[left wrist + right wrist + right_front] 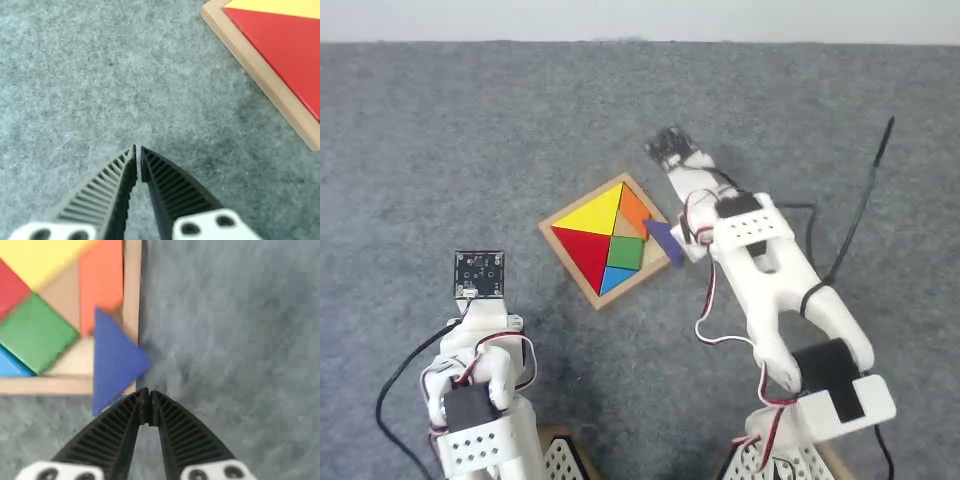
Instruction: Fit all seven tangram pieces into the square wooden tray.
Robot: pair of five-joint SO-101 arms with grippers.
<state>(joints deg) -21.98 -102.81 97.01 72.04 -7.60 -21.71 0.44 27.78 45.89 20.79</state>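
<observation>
The square wooden tray (569,266) lies turned like a diamond at the table's middle. It holds a yellow triangle (592,212), a red triangle (584,250), an orange piece (635,210), a green square (625,252) and a small light-blue triangle (614,279). Bare wood shows between the orange piece and the green square. A dark blue triangle (115,362) rests tilted across the tray's rim (132,285), partly over the carpet. My right gripper (149,392) is shut, its tips right beside that triangle's near corner. My left gripper (138,150) is shut over bare carpet, short of the tray's corner (260,75).
Grey carpet covers the whole table. The left arm (475,380) sits folded at the front left, well away from the tray. The right arm (770,280) stretches from the front right to the tray's right side, with a black cable (860,210) trailing beside it.
</observation>
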